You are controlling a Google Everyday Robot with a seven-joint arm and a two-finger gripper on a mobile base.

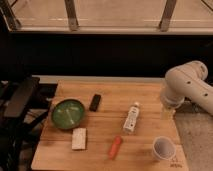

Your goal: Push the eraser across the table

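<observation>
The eraser [95,102] is a small flat black block lying on the wooden table [145,92], just right of the green bowl and toward the far side. The white robot arm [187,85] reaches in from the right. My gripper [167,111] hangs at the arm's lower end over the table's right edge, well to the right of the eraser and apart from it.
A green bowl [68,113] sits at the left. A white rectangular block [79,138] lies in front of it. An orange carrot-shaped piece [115,147], a small lying bottle [131,118] and a white cup [162,148] are nearby. A dark chair [17,100] stands at the left.
</observation>
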